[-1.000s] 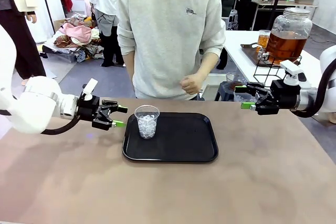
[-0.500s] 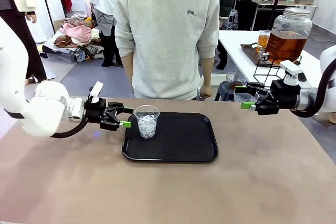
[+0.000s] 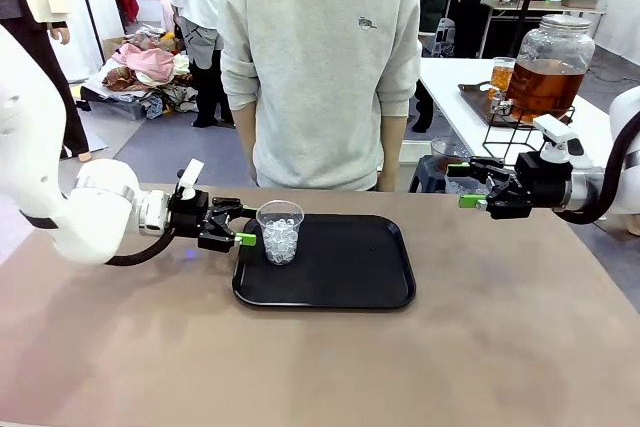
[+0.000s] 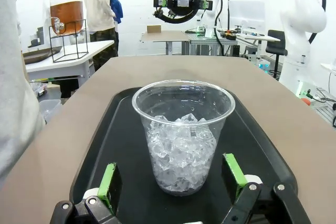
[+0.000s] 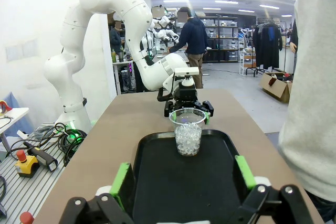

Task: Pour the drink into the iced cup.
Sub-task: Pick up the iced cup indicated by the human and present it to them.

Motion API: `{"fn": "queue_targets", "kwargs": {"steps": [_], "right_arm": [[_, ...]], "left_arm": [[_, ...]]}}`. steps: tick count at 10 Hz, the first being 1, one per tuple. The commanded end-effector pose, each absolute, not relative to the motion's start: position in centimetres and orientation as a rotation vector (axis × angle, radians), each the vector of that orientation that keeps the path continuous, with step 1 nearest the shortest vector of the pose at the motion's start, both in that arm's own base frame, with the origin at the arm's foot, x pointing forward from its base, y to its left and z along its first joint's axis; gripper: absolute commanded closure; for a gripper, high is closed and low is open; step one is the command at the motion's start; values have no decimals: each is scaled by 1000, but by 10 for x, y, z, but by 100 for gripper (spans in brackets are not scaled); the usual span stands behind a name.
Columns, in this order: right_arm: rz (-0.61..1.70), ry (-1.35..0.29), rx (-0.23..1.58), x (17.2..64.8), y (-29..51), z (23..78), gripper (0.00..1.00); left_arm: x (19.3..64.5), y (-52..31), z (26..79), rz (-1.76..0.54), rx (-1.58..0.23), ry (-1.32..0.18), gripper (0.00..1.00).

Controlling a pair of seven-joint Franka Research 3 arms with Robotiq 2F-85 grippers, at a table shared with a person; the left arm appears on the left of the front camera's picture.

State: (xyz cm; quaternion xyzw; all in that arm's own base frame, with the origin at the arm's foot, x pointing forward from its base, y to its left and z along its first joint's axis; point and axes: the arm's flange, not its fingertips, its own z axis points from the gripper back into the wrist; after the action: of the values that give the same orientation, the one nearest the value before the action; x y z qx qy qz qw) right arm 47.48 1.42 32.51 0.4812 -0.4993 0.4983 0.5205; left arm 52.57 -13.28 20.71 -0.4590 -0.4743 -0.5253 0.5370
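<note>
1. The left tool (image 3: 243, 225) is hovering spread, its fingers (image 4: 108, 182) flanking the cup (image 3: 280, 232) without touching it.
2. The cup is standing on the tray (image 3: 400, 292).
3. The right tool (image 3: 463, 185) is hanging spread and empty.
4. The drink (image 3: 545, 82) is sitting in the jar (image 3: 556, 42) beyond the worktop (image 3: 500, 347).

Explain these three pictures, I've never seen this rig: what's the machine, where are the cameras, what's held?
Two white robot arms share a table with a person opposite. The wide picture looks across from the robot's side; the other two come from wrist cameras looking along each tool's fingers. A black tray carries a cup of ice. The left tool is open, right beside the cup; the right tool is open, off to the side. Nothing is held. The amber drink sits in a glass dispenser jar on a side table.
</note>
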Motion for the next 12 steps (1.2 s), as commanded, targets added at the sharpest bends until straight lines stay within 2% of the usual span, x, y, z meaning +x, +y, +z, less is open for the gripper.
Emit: {"fn": "queue_targets", "kwargs": {"steps": [1,12], "right_arm": [[1195,-1194,1155,476,15,328,0],[1195,-1194,1155,476,15,328,0]], "left_arm": [[529,-140,203,-1246,-1082,-1175,0],[524,-166,199,-1265,-1159,-1131,0]]}}
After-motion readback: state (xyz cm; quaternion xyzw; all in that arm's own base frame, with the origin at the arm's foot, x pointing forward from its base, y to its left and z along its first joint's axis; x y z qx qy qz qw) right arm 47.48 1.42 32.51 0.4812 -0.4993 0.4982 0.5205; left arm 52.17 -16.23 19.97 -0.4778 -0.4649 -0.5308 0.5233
